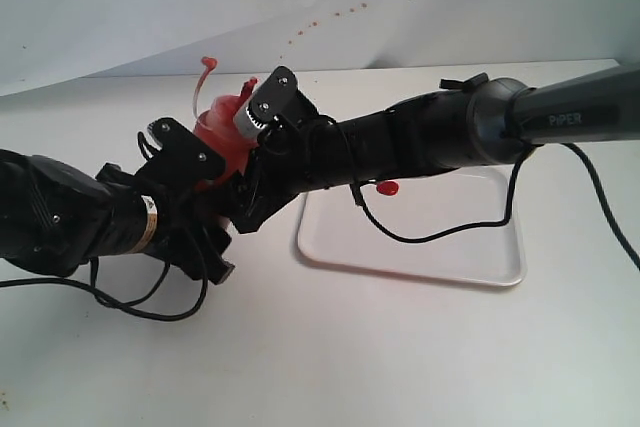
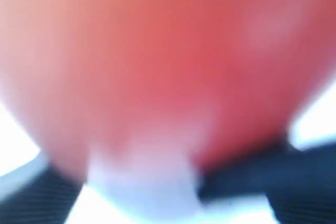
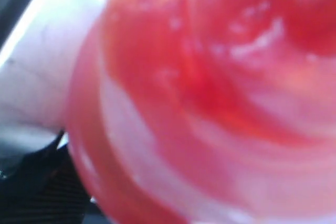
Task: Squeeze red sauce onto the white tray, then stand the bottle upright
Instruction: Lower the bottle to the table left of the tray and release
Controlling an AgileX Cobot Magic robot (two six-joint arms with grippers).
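Bottle point(image 1: 215, 132), translucent red plastic, mostly hidden between left gripper point(image 1: 200, 202) and right gripper point(image 1: 250, 152); wrist views blurred; either's grip cannot be told.

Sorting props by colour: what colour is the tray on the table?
The tray is plain white, no pattern; the exterior view shows it best.

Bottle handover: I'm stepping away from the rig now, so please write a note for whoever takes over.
Left hand: at the bottle, grip unclear.
Right hand: also at the bottle, grip unclear.
Bottle: beside the white tray, nozzle up, base hidden.
Done: a small blob of red sauce seems to lie on the tray.
To do: check the bottle stands upright, then withdraw both hands.
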